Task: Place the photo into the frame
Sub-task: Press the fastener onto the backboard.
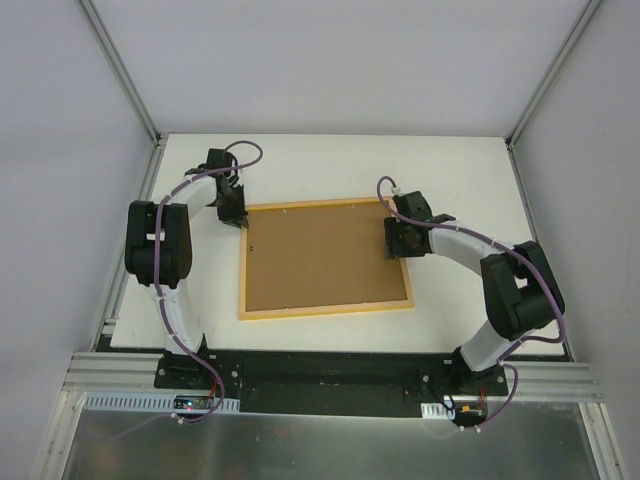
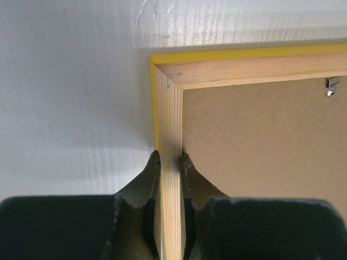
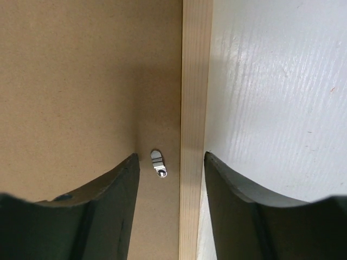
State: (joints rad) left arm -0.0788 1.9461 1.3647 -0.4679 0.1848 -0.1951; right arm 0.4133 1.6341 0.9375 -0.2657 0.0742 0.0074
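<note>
Frame (image 1: 325, 310) face down on white worktop (image 1: 330, 165), brown backing panel (image 1: 320, 255) inside, left fingers (image 2: 143, 189) pinching its left rail near the far corner, right fingers (image 3: 108, 200) spread astride the right rail.

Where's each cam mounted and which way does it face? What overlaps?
Top: above and behind, looking down at the table; left arm and right arm show.
Left wrist: looks along the left gripper, shut on the frame rail near a corner.
Right wrist: looks down past the right gripper, open astride the opposite rail.
Shared: all three show the frame and backing.
</note>
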